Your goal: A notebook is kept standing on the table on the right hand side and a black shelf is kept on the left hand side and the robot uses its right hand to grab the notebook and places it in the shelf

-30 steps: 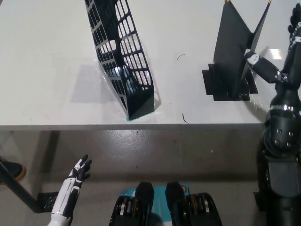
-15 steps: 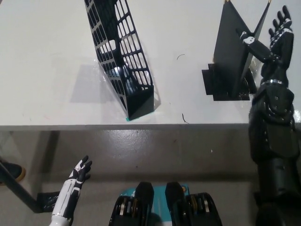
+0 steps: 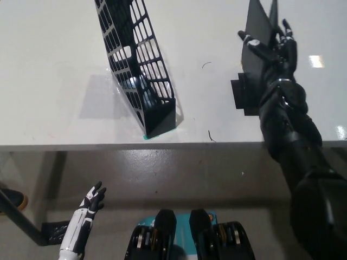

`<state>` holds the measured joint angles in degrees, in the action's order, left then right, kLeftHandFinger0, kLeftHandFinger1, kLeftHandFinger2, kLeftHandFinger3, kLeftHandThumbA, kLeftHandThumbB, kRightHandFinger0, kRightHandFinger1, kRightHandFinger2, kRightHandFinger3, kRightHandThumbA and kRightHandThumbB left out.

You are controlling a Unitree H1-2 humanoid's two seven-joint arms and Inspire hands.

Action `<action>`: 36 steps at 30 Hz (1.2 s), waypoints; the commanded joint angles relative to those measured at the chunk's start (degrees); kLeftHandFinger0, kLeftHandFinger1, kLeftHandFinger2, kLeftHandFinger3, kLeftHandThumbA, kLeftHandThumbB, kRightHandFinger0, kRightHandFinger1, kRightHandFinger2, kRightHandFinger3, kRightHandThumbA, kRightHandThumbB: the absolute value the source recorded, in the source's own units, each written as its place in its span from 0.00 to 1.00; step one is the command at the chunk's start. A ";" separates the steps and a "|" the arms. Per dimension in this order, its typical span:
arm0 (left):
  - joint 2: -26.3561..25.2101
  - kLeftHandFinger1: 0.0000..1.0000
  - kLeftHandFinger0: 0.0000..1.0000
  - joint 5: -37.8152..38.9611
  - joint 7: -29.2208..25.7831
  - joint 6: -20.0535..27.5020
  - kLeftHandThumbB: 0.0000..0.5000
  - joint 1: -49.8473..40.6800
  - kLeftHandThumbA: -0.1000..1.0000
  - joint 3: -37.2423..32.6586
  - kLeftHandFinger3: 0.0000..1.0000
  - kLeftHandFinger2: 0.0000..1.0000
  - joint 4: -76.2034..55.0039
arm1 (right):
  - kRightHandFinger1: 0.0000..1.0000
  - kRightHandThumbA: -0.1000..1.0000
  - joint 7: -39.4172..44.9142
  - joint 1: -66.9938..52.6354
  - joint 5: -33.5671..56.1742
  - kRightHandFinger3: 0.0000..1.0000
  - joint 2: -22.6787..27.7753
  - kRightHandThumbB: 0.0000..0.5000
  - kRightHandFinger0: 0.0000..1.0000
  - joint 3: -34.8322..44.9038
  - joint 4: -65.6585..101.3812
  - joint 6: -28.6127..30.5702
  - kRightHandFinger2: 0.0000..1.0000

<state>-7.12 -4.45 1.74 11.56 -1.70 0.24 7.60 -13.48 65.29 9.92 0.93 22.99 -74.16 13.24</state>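
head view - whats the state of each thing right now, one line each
notebook: standing upright on the table's right side, right hand against it
black shelf: upright on the table's left side, nothing visible inside
right hand: at the notebook, fingers around its edge, grip not clearly closed
left hand: resting low below the table edge, open, holding nothing
table: white, carrying the shelf and notebook

The notebook (image 3: 255, 38) is cut off at the top edge and partly hidden behind the right robot hand (image 3: 277, 49).
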 commanded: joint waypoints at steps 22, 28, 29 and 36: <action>-0.72 1.00 1.00 0.00 0.16 2.56 0.26 0.30 1.00 0.16 1.00 1.00 -0.67 | 0.20 0.00 -18.01 3.86 -3.46 0.70 0.03 0.22 0.00 -8.49 -0.37 10.60 0.59; -0.77 1.00 1.00 0.67 0.60 1.93 0.29 0.24 1.00 0.22 1.00 1.00 -0.99 | 0.16 0.00 -19.85 1.38 -8.37 0.65 -0.38 0.27 0.00 -12.83 12.52 12.59 0.58; -0.76 1.00 1.00 0.62 0.63 1.81 0.30 0.12 1.00 0.18 1.00 1.00 -1.13 | 0.11 0.00 -20.54 0.69 -9.99 0.64 -0.30 0.27 0.00 -13.91 14.46 12.38 0.55; -0.89 1.00 1.00 0.00 0.35 2.18 0.25 0.41 1.00 0.12 1.00 1.00 -0.47 | 0.04 0.00 -16.61 -7.13 -15.50 0.66 -3.06 0.14 0.00 -18.53 48.42 4.93 0.48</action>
<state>-7.09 -4.23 1.91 11.54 -1.64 0.40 8.12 -31.16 57.94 5.23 -0.82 10.47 -54.98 19.37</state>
